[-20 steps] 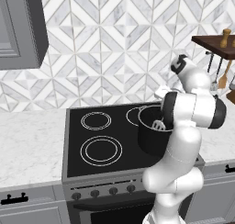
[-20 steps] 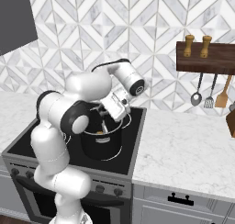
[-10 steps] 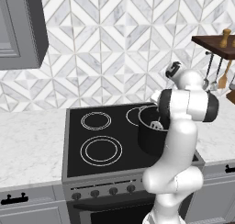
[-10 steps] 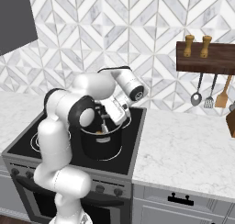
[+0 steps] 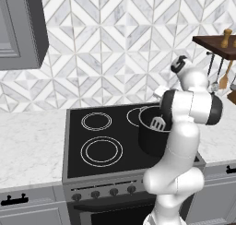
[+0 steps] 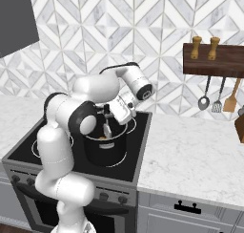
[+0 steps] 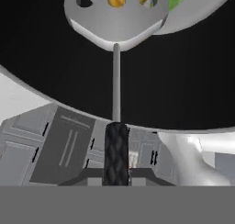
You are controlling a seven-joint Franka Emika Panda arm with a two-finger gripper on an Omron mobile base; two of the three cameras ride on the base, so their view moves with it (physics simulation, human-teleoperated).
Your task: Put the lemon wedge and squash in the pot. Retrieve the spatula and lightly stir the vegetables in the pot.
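Both base views flank the stove (image 5: 92, 141); hand view looks close into the pot (image 7: 69, 90).

A grey-and-white chevron tile backsplash (image 5: 115, 58) runs behind a black cooktop (image 5: 99, 141) set between white marble counters (image 6: 190, 155). A dark wooden shelf (image 6: 213, 66) (two wooden shakers on top) hangs utensils; grey cabinets (image 5: 20, 30) above.

surface: black stovetop (image 5: 92, 127) | on it: pot (image 5: 150, 141), front right burner | flanked by marble counter (image 6: 190, 155)
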